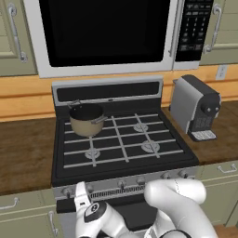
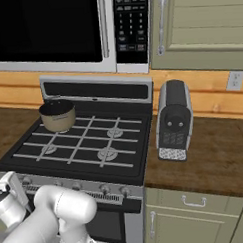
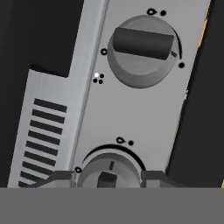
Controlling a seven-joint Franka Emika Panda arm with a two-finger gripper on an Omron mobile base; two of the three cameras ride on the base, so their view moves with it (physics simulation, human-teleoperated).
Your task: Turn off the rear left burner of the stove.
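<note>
The rear left burner (image 1: pixel 83 122) sits under the pot (image 1: pixel 86 119) at the stove's (image 1: pixel 123 139) back left corner. The pincer (image 3: pixel 109 177) is low at the front strip's left end, open, one finger on each side of a knob (image 3: pixel 110 171). That knob lies straight ahead, ready to be pinched and turned.

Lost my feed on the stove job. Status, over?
Gripper open, fingertips either side of a knob on the stove front strip. Rear left burner hidden under tan pot. Nothing blocking the knob.
</note>
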